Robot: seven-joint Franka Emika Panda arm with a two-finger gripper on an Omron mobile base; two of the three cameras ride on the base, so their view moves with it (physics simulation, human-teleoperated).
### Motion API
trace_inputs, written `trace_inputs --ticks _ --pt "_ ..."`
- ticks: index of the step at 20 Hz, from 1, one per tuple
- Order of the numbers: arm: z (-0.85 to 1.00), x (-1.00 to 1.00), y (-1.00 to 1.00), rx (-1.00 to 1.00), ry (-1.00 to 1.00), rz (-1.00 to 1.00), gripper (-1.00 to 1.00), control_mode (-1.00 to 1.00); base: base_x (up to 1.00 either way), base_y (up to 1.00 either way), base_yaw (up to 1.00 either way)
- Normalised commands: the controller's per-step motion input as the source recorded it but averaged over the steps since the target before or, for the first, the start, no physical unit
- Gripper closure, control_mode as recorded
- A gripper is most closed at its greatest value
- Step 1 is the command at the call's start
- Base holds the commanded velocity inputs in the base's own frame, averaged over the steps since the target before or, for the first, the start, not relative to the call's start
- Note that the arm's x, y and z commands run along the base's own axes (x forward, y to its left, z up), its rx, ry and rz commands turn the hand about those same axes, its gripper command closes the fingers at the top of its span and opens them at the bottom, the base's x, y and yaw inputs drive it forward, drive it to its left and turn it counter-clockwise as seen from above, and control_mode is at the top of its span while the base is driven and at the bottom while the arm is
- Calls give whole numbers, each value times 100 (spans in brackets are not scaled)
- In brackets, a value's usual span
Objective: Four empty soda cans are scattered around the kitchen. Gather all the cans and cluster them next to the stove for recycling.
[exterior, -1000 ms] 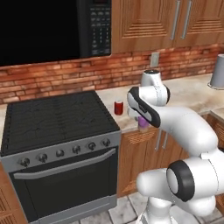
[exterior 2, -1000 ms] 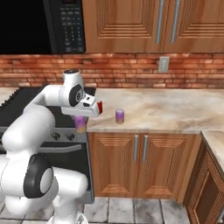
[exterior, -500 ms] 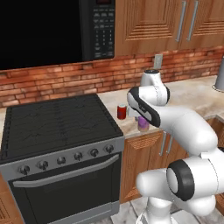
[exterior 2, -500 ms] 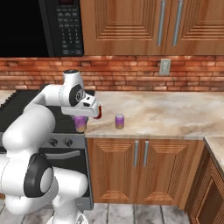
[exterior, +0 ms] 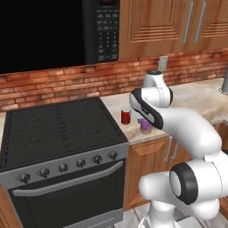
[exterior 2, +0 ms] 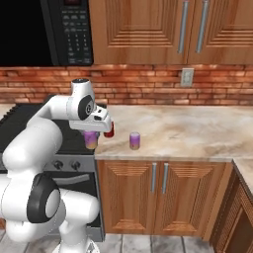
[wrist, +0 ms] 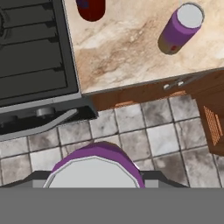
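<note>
At the bottom middle of the hand view, our fingers pinch a purple soda can (wrist: 92,168) above the grey tile floor (wrist: 153,131). A red can (wrist: 91,8) sits at the top, on the beige surface (wrist: 131,48) next to the stove (wrist: 30,52). Another purple can (wrist: 179,27) stands at the upper right, near the surface's edge.

Purple can (wrist: 180,27), red can (wrist: 91,8), beige marbled counter (wrist: 127,48), black stove (wrist: 30,52).

In the hand view, a red can (wrist: 91,8) at the top and a purple can (wrist: 180,27) upper right block the counter (wrist: 127,48); between them is bare.
</note>
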Motion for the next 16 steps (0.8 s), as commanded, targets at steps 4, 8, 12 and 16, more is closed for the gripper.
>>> trace_inputs --ticks 4,8,12,16 --pt "0 0 0 0 0 0 100 100 39 0 0" --pt "0 0 0 0 0 0 100 100 37 0 0" --pt "0 0 0 0 0 0 100 100 34 0 0" --pt "0 0 0 0 0 0 100 100 26 0 0"
